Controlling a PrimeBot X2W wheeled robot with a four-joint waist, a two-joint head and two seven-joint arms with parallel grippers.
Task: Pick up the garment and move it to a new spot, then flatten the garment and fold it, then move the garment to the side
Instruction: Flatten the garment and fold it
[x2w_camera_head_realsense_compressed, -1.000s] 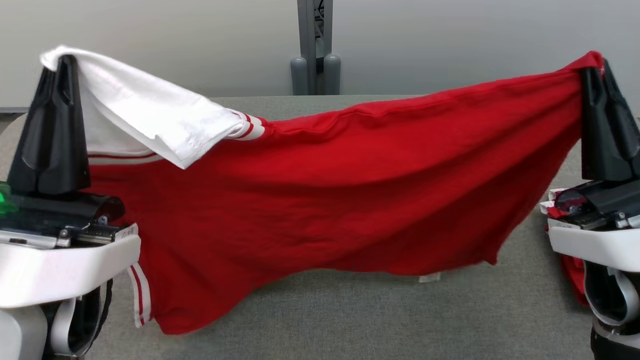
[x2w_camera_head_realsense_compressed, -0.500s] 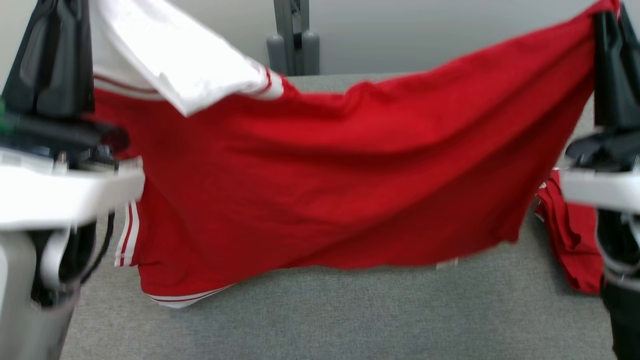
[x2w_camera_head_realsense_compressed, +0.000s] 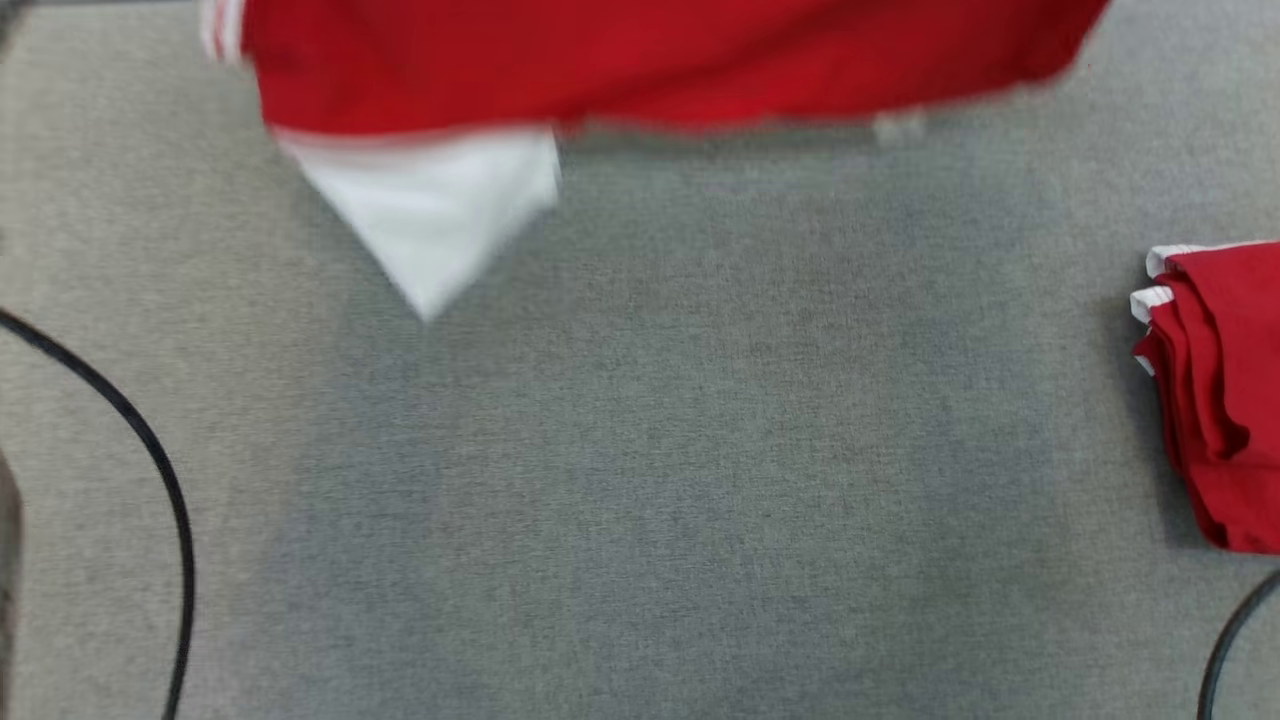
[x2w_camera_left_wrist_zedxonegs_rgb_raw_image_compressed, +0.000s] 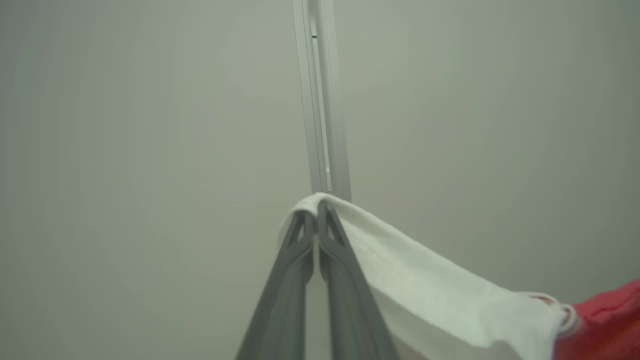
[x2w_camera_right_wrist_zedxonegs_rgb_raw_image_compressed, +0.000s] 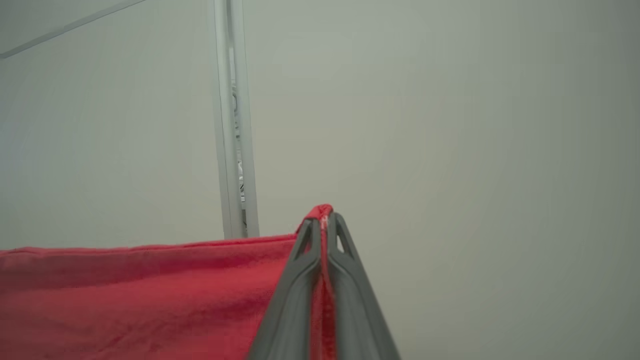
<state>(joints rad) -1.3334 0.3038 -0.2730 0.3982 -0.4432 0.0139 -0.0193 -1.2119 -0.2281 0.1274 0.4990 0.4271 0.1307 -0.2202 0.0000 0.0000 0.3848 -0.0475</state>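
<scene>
Left gripper (x2w_camera_left_wrist_zedxonegs_rgb_raw_image_compressed: 316, 210) is seen clamped shut on the white sleeve (x2w_camera_left_wrist_zedxonegs_rgb_raw_image_compressed: 425, 295) of the garment (x2w_camera_head_realsense_compressed: 650, 60), and the right gripper (x2w_camera_right_wrist_zedxonegs_rgb_raw_image_compressed: 324, 220) is pinched on a red edge of it. The red cloth is held stretched between them over the grey table (x2w_camera_head_realsense_compressed: 650, 450), its blurred lower edge seen at the head view's top. A folded red stack (x2w_camera_head_realsense_compressed: 1215, 390) is seen at the table's right. Beyond the fingertips, a metal post (x2w_camera_left_wrist_zedxonegs_rgb_raw_image_compressed: 322, 100) is seen against a pale wall (x2w_camera_left_wrist_zedxonegs_rgb_raw_image_compressed: 125, 150).
</scene>
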